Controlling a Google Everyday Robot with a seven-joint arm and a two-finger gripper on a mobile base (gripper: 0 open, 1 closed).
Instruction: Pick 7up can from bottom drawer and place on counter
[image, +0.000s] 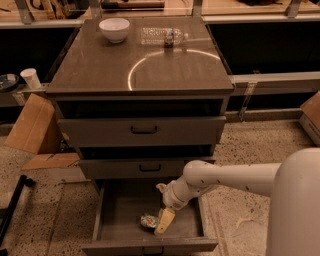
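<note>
Where the white arm (225, 176) comes in from the right and dips into the open bottom drawer (122, 207), the gripper (163, 224) hangs low over the drawer floor, near its front edge; it is fully open. Just to its left, touching or almost touching, lies the 7up can (148, 221), apparently on its side. A short leftward shift would probably bracket it. The counter (100, 70) stands well above.
</note>
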